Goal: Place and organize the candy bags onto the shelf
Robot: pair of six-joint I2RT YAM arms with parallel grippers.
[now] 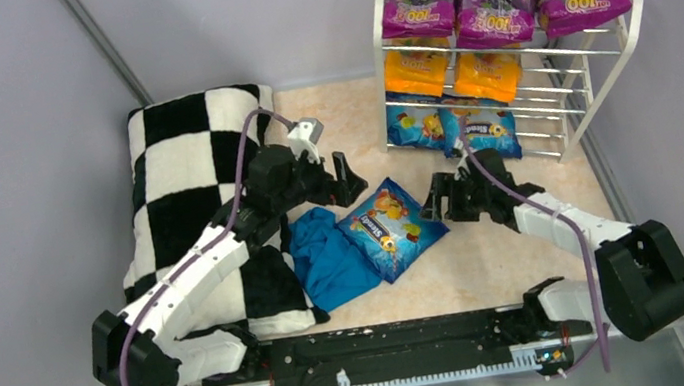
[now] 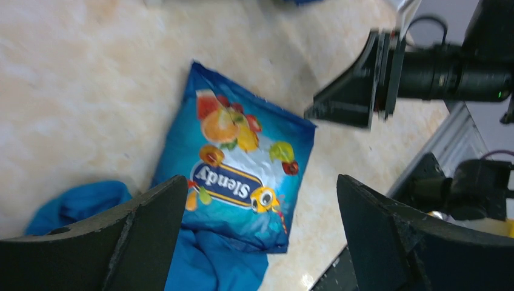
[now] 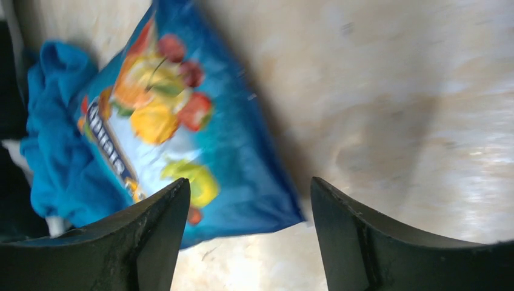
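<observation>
Overhead wide; wrist cameras (close) share bag (image 2: 236,170).

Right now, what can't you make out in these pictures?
Top view: the right arm's cable crosses part of the shelf's bottom-tier blue bags.
Right wrist view: blur makes the loose blue bag's lettering unreadable.
Left wrist view: a finger and the bag cover much of the blue cloth.

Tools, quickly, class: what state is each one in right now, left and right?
Left tool: open, holding nothing, near the blue candy bag.
Right tool: open, holding nothing.
</observation>
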